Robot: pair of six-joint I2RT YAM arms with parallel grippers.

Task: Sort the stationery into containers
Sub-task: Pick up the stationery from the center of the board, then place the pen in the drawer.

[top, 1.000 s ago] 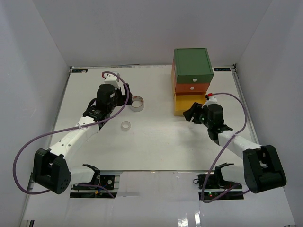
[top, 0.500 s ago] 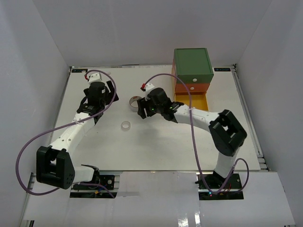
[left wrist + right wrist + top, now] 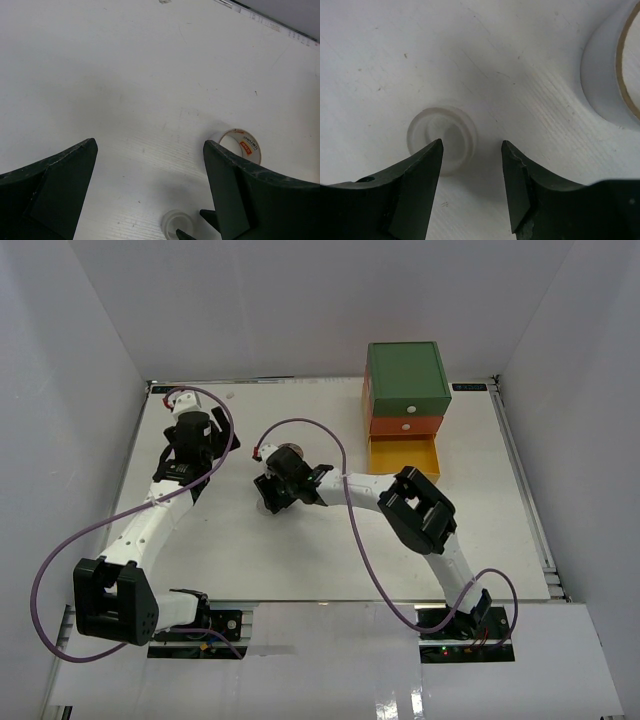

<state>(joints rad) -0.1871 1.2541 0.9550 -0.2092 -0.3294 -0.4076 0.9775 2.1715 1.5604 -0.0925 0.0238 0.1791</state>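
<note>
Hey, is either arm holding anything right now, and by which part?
Nothing is held. The right claw is open over the small tape roll, not closed on it. The left claw is open over the table.

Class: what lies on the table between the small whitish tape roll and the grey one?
Nothing: the right wrist view shows bare tabletop between the whitish tape roll and the grey tape roll.

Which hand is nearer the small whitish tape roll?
Right. The right hand hangs open just above the small whitish tape roll; the left hand is back and to its left, well apart.
</note>
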